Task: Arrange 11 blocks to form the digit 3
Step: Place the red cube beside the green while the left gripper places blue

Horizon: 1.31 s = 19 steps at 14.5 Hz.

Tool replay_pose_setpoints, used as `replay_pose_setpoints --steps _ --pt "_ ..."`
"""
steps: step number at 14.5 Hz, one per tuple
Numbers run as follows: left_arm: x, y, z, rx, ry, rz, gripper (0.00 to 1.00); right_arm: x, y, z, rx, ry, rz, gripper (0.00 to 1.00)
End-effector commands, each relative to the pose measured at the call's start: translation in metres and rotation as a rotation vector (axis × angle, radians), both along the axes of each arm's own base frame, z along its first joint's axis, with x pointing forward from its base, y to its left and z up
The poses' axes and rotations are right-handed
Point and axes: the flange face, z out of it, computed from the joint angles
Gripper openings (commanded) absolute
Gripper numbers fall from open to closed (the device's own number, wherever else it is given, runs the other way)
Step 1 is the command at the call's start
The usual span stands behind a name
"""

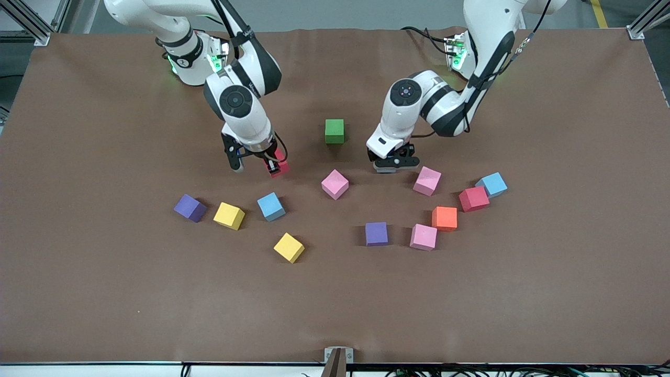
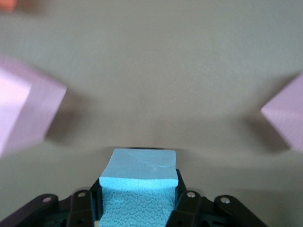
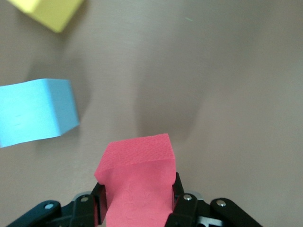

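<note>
My right pincer is clamped on a red block over bare desk above the near blue block. The green block sits alone (likely the seed of the digit 3), farther from the camera than the rest. My left pincer grips a light blue block between two pink blocks. I judge both pickups done; next, carry each block to the green one and set them touching.
</note>
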Motion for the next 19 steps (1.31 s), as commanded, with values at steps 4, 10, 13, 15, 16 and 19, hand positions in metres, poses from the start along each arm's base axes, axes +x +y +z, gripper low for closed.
replay_pose_setpoints --steps 4,10,13,15,16,19 --pt "-0.031 -0.024 0.015 -0.020 0.032 0.555 0.45 -0.063 0.017 -0.019 -0.054 0.031 -0.244 0.00" --pt "-0.058 -0.042 0.006 -0.007 0.066 1.150 0.45 -0.090 0.045 -0.022 0.011 -0.025 -0.414 0.00" --pt "-0.067 -0.049 0.001 0.001 0.073 1.348 0.45 -0.103 0.054 -0.025 0.031 -0.028 -0.416 0.00" --pt "-0.073 -0.054 -0.004 0.010 0.079 1.448 0.45 -0.111 0.057 -0.030 0.055 -0.036 -0.417 0.00" --pt "-0.075 -0.058 -0.007 0.014 0.082 1.477 0.45 -0.114 0.060 -0.034 0.054 -0.037 -0.410 0.00" --pt "-0.089 -0.067 -0.017 0.036 0.092 1.498 0.45 -0.128 0.072 -0.045 0.047 -0.038 -0.374 0.00"
